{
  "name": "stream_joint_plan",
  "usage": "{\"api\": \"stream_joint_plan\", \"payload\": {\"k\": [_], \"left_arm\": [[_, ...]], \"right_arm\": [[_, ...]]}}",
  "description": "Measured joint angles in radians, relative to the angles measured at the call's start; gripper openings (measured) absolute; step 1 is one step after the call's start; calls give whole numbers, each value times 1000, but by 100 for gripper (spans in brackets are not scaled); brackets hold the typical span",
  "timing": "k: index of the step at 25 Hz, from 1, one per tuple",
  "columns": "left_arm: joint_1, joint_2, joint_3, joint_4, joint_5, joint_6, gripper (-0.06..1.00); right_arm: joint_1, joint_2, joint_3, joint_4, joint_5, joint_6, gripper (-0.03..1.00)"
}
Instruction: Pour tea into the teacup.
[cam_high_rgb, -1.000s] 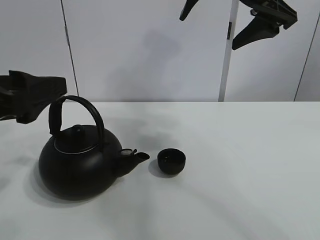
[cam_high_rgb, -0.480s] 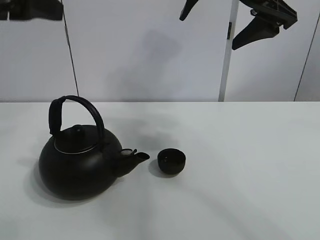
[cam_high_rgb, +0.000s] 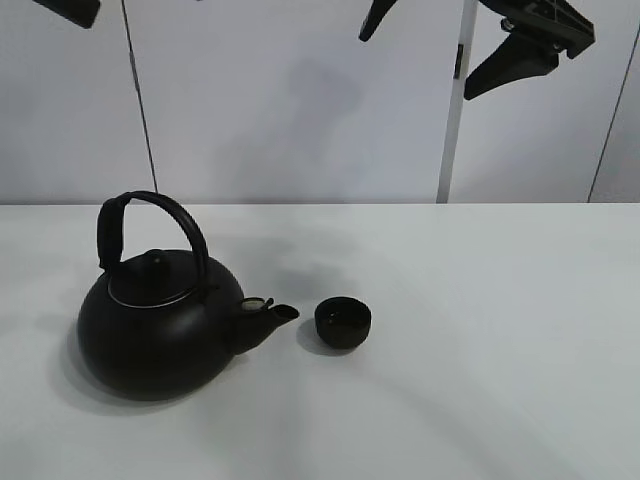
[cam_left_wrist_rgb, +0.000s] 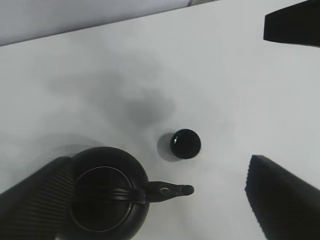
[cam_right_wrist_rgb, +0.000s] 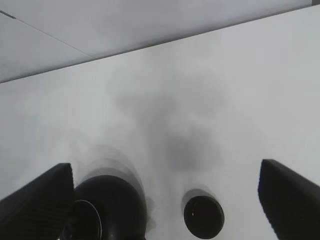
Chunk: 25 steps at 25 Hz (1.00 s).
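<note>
The big black kettle (cam_high_rgb: 160, 325) with its arched handle stands upright at the left of the white table (cam_high_rgb: 500, 330), its spout pointing right. The teacup (cam_high_rgb: 343, 323), small, black and handleless, sits just right of the spout, apart from it. My left gripper (cam_left_wrist_rgb: 159, 165) is open and empty, high above the kettle (cam_left_wrist_rgb: 107, 195) and teacup (cam_left_wrist_rgb: 185, 143); only a piece of it (cam_high_rgb: 70, 10) shows at the top left of the exterior view. My right gripper (cam_high_rgb: 414, 68) is open and empty, high above the table; its wrist view shows the teacup (cam_right_wrist_rgb: 203, 216) and kettle (cam_right_wrist_rgb: 107, 210) far below.
A white wall with dark seams and a pale vertical post (cam_high_rgb: 452, 110) stands behind the table. A black shape (cam_left_wrist_rgb: 295, 27) shows in a corner of the left wrist view.
My left gripper has risen from beside the kettle's handle to the top left corner of the exterior view. The kettle, teacup and right gripper have not moved.
</note>
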Motion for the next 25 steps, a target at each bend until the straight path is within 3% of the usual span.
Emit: {"api": "stream_joint_plan", "payload": {"k": [2, 9, 13, 25], "left_arm": [[7, 49, -70, -60, 78, 24, 66], [7, 146, -224, -87, 146, -28, 66], [7, 202, -235, -128, 162, -39, 66], [8, 225, -235, -134, 180, -44, 66]], "right_arm": [[0, 0, 0, 0, 0, 0, 69], [0, 0, 0, 0, 0, 0, 69], [0, 0, 0, 0, 0, 0, 69], [0, 0, 0, 0, 24, 0, 69]]}}
